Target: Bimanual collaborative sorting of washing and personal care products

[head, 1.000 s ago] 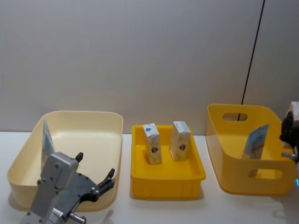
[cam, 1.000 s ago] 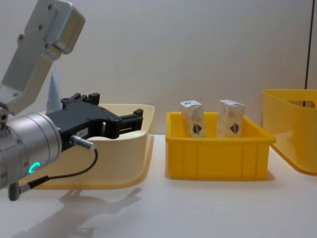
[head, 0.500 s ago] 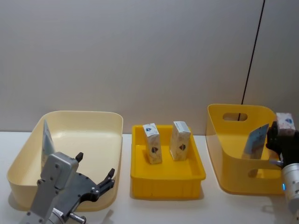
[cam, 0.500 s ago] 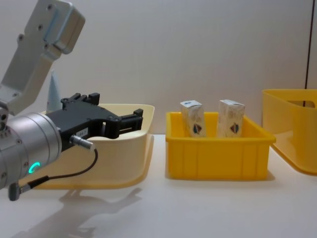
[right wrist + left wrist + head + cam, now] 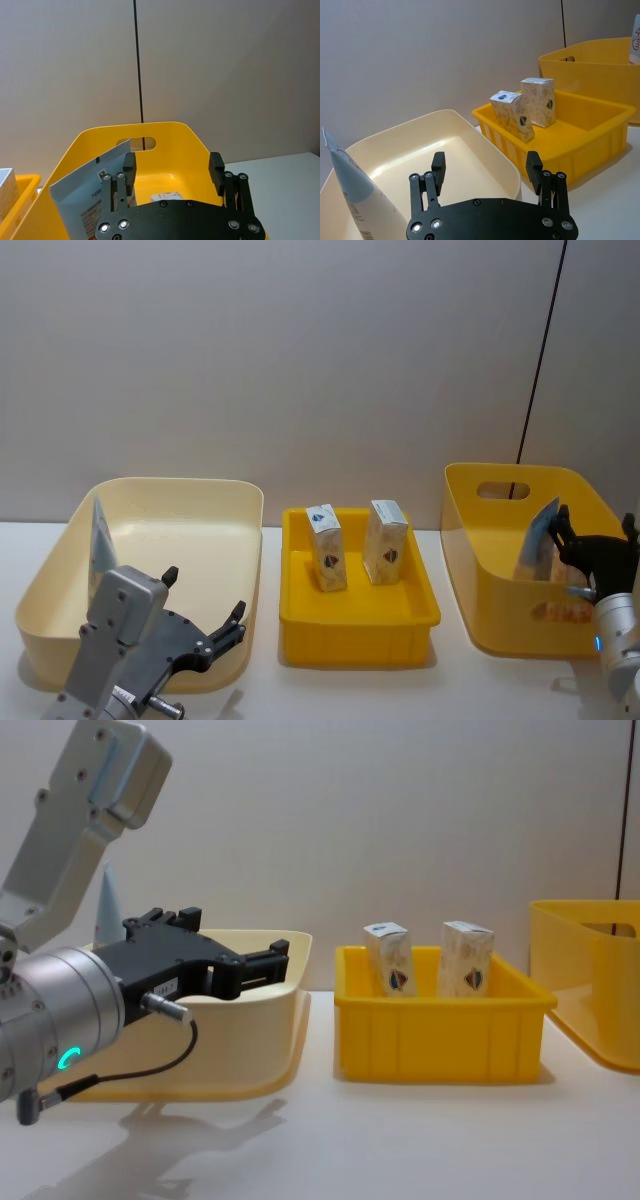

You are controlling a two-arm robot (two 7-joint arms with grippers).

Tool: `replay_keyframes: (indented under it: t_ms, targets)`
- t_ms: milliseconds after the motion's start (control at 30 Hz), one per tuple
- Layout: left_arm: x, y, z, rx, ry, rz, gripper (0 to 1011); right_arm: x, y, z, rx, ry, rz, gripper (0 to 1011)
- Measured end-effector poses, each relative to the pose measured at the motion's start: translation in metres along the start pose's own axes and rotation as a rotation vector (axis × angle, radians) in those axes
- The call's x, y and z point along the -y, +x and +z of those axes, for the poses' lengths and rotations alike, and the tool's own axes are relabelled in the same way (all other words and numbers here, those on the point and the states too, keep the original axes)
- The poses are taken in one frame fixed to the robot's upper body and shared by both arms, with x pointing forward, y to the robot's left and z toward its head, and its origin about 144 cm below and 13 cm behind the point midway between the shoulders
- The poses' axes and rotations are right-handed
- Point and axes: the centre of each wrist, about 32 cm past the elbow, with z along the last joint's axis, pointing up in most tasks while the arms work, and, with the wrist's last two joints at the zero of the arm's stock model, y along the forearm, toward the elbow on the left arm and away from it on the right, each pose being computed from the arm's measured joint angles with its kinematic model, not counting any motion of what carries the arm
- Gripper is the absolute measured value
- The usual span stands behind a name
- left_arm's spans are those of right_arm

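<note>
The two cartons [image 5: 355,545] stand in the middle tray [image 5: 360,625] awaiting sorting, a tube [image 5: 100,540] leans in the cream bin [image 5: 240,570], another tube [image 5: 535,545] leans in the yellow bin [image 5: 470,540], a pale thing low in that bin was likely just released, since right tool [image 5: 597,560] and left tool [image 5: 200,625] both gape empty.

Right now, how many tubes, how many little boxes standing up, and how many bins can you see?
Blue tubes: 2, one in the cream bin, one in the tall yellow bin
Standing little boxes: 2, both in the middle yellow tray
Bins: 3
Total: 7
Pale thing low in the tall yellow bin: too hidden to name, not counted.
</note>
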Motion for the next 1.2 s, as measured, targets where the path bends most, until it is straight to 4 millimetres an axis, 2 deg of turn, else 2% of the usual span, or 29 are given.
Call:
replay_keyframes:
  t_ms: [200,800,1000,1200]
  targets:
    - [0.0,0.0,0.0,0.0,0.0,0.0,1003,0.0,-0.001,-0.001,-0.001,-0.001,0.003,1001]
    - [0.0,0.0,0.0,0.0,0.0,0.0,1003,0.01,0.0,0.017,-0.072,0.138,0.088,1001]
    - [0.0,0.0,0.0,0.0,0.0,0.0,1003,0.011,0.0,0.016,-0.07,0.137,0.092,1001]
    - [0.0,0.0,0.0,0.0,0.0,0.0,1003,0.022,0.001,0.014,-0.056,0.127,0.134,1001]
